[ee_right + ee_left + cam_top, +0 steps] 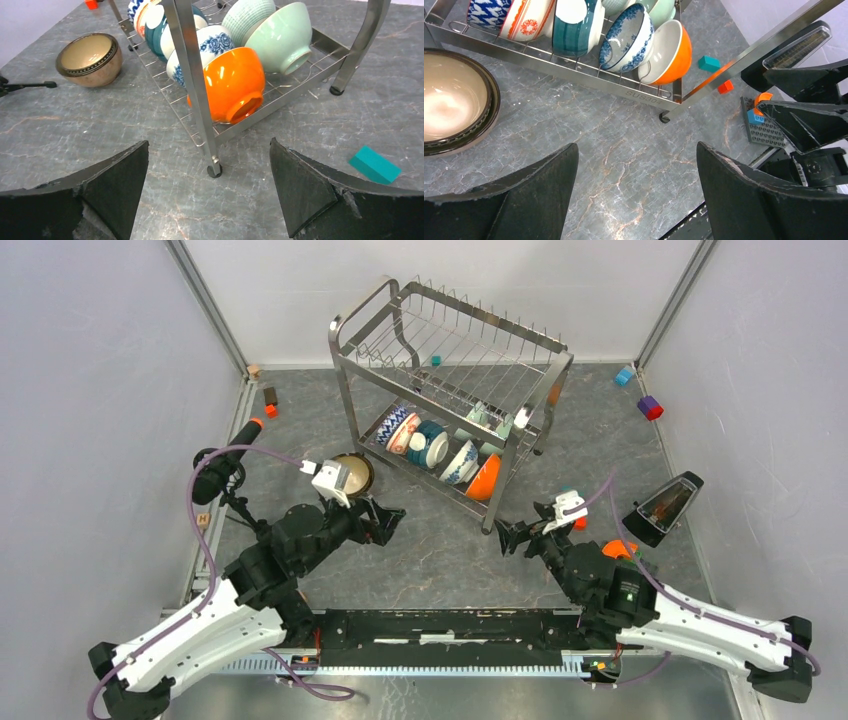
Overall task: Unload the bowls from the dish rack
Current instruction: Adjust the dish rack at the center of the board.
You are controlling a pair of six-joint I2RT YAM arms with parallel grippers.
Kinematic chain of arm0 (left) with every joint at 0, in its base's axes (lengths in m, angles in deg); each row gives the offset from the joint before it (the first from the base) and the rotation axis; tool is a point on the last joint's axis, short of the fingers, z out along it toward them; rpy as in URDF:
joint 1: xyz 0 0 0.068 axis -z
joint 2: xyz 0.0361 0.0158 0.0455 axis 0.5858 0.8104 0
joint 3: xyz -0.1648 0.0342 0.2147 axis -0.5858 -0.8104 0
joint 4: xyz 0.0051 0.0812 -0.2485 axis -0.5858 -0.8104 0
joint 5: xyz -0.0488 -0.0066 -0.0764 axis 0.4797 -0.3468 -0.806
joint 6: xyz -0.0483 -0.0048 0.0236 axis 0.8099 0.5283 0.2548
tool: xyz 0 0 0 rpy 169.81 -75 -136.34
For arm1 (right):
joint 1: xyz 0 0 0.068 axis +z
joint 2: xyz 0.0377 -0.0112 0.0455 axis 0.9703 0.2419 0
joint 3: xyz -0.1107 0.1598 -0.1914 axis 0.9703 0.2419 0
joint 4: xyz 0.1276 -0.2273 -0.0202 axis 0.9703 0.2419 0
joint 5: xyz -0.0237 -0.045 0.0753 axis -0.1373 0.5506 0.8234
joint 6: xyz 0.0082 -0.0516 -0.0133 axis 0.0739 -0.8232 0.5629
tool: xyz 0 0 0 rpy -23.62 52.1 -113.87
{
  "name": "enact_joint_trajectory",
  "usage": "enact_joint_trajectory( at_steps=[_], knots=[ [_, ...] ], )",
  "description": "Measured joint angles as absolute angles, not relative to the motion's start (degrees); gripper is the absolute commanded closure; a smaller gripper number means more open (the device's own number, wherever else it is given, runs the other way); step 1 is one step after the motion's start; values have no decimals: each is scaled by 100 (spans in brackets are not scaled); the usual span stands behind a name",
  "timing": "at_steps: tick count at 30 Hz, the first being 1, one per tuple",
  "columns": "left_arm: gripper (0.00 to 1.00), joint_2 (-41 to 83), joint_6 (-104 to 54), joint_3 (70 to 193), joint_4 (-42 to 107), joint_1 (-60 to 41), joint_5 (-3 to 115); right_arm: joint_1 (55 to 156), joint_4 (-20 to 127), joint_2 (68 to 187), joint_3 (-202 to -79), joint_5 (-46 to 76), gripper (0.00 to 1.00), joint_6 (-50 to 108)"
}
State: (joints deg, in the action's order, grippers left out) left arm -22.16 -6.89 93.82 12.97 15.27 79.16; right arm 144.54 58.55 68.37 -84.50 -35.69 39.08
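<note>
Bowls: one out, the others racked. Brown bowl (352, 472) upright on the table, left of the rack (639, 95), cream inside up, not touching the wire.

Left gripper (385, 520) near that bowl, apart from it. Fingers spread wide, nothing between them but bare table.

Rack, lower tier, bowls on edge in a row: blue-white bowl (486, 12), red-patterned bowl (526, 20), teal bowl (571, 30), floral bowl (626, 37), orange bowl (232, 82) last, by the corner post. Behind the orange one, a ribbed green bowl (247, 17) and a smooth green bowl (282, 37).

Right gripper (510, 537) raised, near the rack's near right corner, facing the orange bowl. Fingers wide apart, holding nothing. Teal block (375, 165) on the table to its right.
</note>
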Motion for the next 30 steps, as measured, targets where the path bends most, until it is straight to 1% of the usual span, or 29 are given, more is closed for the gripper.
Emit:
enact_joint_trajectory(
  at_steps=[9,13,16,19,23,27,30],
  knots=[
    [6,-2243,-689,9376,1280,1632,7947,14438,4323,7619,-8413,-4080,10,2863],
    [6,-2243,-689,9367,1278,1709,7944,14180,3776,8220,-8446,-4078,13,2441],
    [6,-2258,-689,9367,1280,1741,7944,13732,3660,8695,-8595,-3853,18,2349],
    [6,-2295,-689,9356,1276,1761,7944,13345,3523,8900,-8645,-3389,22,2397],
    [6,-2308,-696,9356,1280,1763,7944,13061,3313,9095,-8673,-2915,29,2441],
    [6,-2284,-702,9356,1278,1765,7944,12858,3160,9383,-8763,-2600,34,2476],
    [6,-2271,-707,9356,1278,1763,7944,12744,3051,9527,-8787,-2432,41,2544]
  ],
)
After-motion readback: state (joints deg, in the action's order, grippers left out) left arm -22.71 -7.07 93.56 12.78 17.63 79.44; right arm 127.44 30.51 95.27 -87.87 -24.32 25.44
